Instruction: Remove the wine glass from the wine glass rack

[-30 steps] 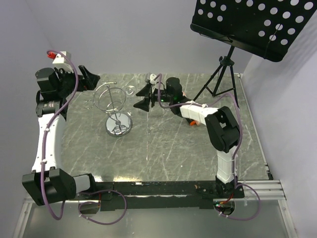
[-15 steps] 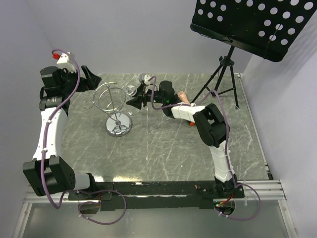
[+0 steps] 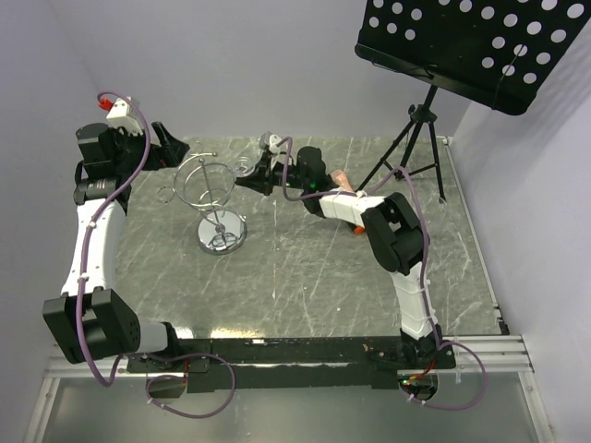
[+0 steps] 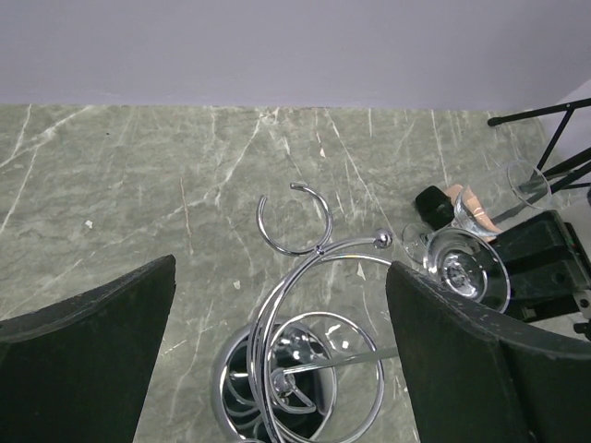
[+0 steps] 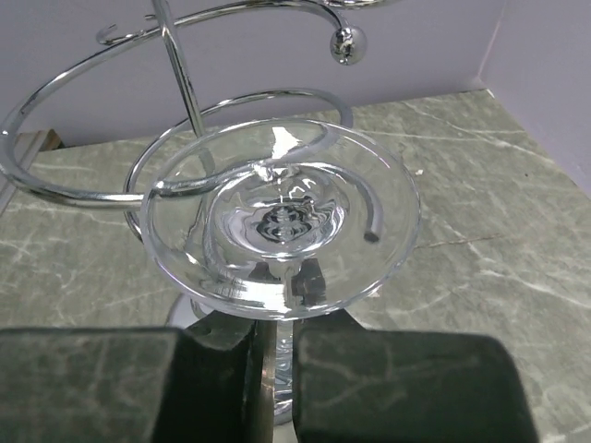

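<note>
right claw: clamped on the stem of the wine glass, pads pressed to either side of it with no gap showing.
glass: round foot sits right past the fingertips and rests on a curled loop of the rack. The wire shows through the foot. The bowl is hidden in the wrist view.
loop: its open end lies off to the claw's right, under the foot.
rack: pole and mirror base stand just beyond the glass, directly ahead of the claw. In the top view, the rack stands upright to the claw's left.
left claw: jaws wide apart, holding nothing. It hovers on the far side of the rack from the right claw, looking down on the loops and the glass.
step: grip looks set; the glass is not yet off the loop.
next move: my read is a small lift to unweight the foot, then draw the stem out through the loop's open end, foot kept level.
risk: the rack looks light, so a snagged foot could drag or tip it.
table: grey-green marble look, flat, glossy.
room: plain pale walls. A black perforated music stand on a tripod stands well behind the right arm, by the far right corner.
</note>
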`<act>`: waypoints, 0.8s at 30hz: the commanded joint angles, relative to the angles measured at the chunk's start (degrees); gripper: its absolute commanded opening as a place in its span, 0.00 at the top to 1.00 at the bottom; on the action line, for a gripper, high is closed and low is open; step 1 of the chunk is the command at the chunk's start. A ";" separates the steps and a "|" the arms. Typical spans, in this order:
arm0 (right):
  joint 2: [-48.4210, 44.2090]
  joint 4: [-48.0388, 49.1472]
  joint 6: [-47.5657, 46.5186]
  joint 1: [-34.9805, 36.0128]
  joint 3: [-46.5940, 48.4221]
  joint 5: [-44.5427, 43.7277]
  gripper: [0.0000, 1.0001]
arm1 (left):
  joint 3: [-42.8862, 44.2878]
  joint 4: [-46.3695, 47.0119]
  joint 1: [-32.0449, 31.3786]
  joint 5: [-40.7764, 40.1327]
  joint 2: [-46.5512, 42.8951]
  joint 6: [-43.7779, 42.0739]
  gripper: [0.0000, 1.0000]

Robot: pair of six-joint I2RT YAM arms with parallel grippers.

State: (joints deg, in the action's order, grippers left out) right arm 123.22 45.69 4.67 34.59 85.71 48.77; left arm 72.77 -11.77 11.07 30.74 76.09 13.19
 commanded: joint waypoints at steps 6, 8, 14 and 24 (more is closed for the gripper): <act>-8.26 -0.08 -3.52 -1.28 -3.80 -8.50 1.00 | 1.23 3.68 0.18 0.02 0.11 -1.06 0.00; -8.17 0.10 -4.14 -1.28 -4.23 -11.67 1.00 | 0.97 3.68 0.18 0.28 -0.07 -1.15 0.00; -6.94 0.27 -1.86 -1.19 -3.36 -22.57 1.00 | 0.44 3.51 0.27 0.46 -0.42 -1.59 0.00; -10.97 -4.11 -1.68 -1.37 -4.76 -29.34 1.00 | 0.00 4.03 0.18 0.37 -1.47 -1.85 0.02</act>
State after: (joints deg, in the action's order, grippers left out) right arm 119.11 40.75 2.72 33.54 81.65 24.01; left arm 72.36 -10.41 11.07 30.61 76.66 12.51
